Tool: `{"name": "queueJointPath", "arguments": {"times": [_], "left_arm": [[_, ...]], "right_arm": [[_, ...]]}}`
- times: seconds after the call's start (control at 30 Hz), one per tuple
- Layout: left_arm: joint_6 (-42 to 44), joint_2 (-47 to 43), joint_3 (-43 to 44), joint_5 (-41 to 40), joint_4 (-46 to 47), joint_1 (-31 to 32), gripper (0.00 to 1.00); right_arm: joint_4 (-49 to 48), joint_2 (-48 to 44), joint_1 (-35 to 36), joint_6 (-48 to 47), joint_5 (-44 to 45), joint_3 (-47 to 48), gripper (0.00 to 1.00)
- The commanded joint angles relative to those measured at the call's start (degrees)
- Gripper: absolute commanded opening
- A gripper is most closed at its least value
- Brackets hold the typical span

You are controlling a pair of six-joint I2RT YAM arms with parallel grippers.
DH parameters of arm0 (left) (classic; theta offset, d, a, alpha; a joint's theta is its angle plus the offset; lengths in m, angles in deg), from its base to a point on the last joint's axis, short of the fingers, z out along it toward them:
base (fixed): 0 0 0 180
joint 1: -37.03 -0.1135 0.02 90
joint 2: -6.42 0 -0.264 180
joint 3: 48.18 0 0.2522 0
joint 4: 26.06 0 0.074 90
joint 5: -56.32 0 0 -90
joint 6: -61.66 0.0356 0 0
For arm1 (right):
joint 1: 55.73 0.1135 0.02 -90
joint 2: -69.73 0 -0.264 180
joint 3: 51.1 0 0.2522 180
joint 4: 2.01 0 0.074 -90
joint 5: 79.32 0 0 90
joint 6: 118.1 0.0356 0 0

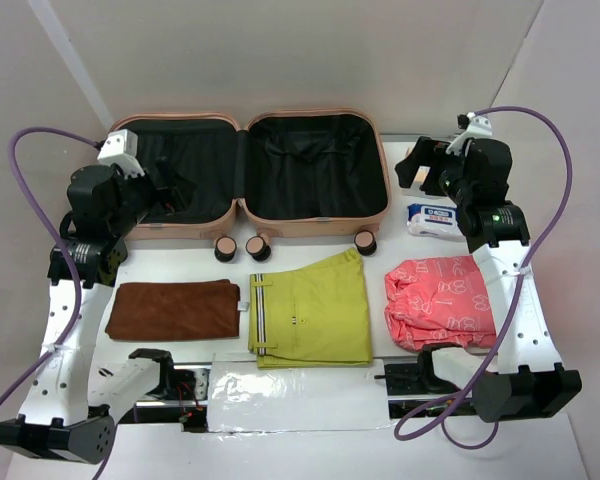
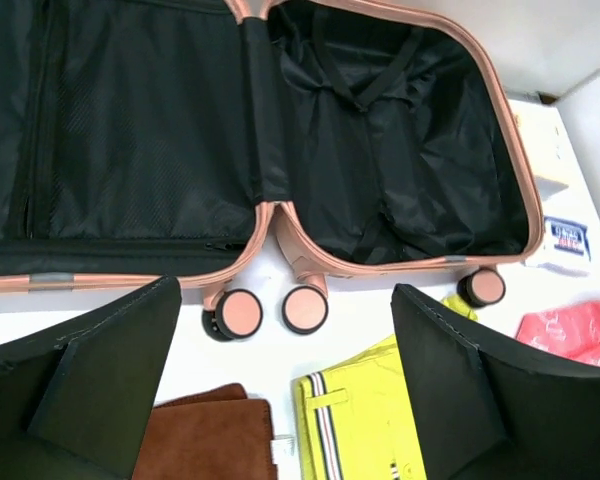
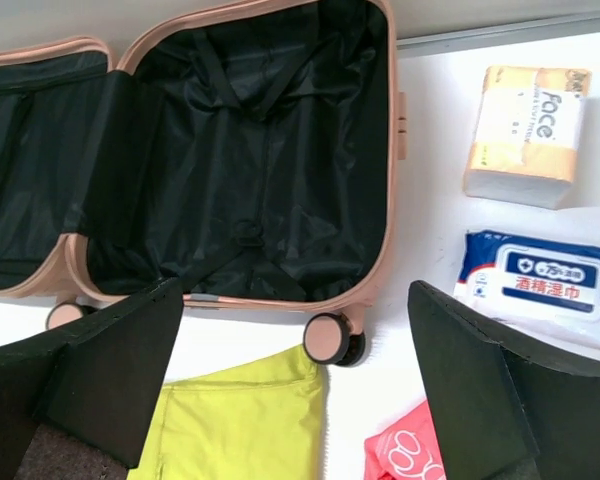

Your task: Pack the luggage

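Note:
The peach-pink luggage (image 1: 310,226) lies open flat at the back of the table, and both black-lined halves are empty. It also shows in the left wrist view (image 2: 508,140) and the right wrist view (image 3: 391,150). In front of it lie a folded brown towel (image 1: 175,310), yellow-green shorts (image 1: 310,310) and a coral-pink printed bag (image 1: 440,300). My left gripper (image 1: 165,198) hovers over the luggage's left half, open and empty (image 2: 290,390). My right gripper (image 1: 427,167) hovers beside the luggage's right edge, open and empty (image 3: 300,390).
A blue-and-white wet-wipes pack (image 3: 540,285) and a beige tissue pack (image 3: 528,130) lie to the right of the luggage. A clear plastic sheet (image 1: 280,385) lies at the near edge between the arm bases. White walls close in the table on three sides.

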Motion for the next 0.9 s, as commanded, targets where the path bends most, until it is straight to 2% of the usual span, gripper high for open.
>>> {"name": "queueJointPath", "arguments": {"times": [0.0,0.07,0.13,0.23,0.3,0.33,0.4,0.7,0.87], "left_arm": [[-3.22,-2.92,0.35,-4.94,-0.08,0.18,1.0],[-3.76,-4.77,-1.05,-5.75,-0.87,0.18,1.0],[1.13,-6.01,-2.28,-3.05,-0.87,0.18,1.0],[3.97,-5.14,-3.07,7.32,-1.49,0.18,1.0],[0.91,-3.99,-4.3,10.67,-1.49,0.18,1.0],[-0.76,-2.51,-5.79,15.64,-1.49,0.7,1.0],[-2.17,-1.35,-9.38,20.5,-2.54,1.24,1.0],[-9.63,-2.94,-24.52,23.96,-0.35,9.48,1.0],[-16.58,-1.53,-33.21,20.45,9.3,15.2,1.0]], "right_arm": [[-1.2,-0.71,-0.04,0.95,-2.62,0.87,1.0],[-2.25,-1.93,-0.04,0.96,-3.68,-1.23,1.0],[-2.25,-1.94,-0.04,0.96,-5.36,-3.16,1.0],[-1.56,-2.55,-0.04,1.66,-9.39,-4.48,1.0],[-1.02,-2.55,-0.04,1.66,-12.37,-7.38,1.0],[-1.02,-3.25,-0.04,2.79,-15.26,-10.61,1.0],[-1.02,-4.83,-0.04,4.03,-17.74,-13.97,1.0],[1.53,-10.54,2.06,7.64,-20.91,-28.03,0.99],[-2.33,-10.21,5.22,10.62,-20.3,-36.91,0.95]]}}
